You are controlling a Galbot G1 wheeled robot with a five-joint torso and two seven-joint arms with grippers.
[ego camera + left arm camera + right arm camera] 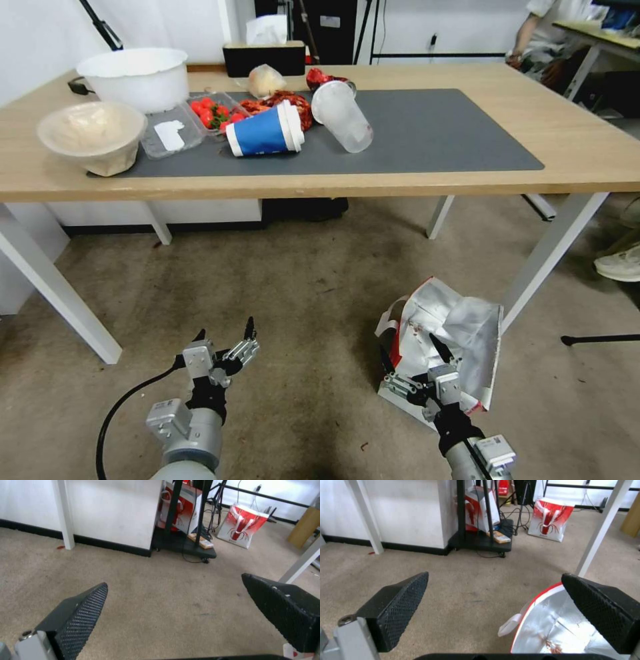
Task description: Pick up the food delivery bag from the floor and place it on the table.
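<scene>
Under right tool (412, 355), crumpled foil-lined bag (460, 333).

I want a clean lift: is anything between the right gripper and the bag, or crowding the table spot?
Nothing visible blocks the open right gripper, poised over the food delivery bag on the floor. On the table, cups and bowls crowd the mat's left half; its right half lies bare.
</scene>
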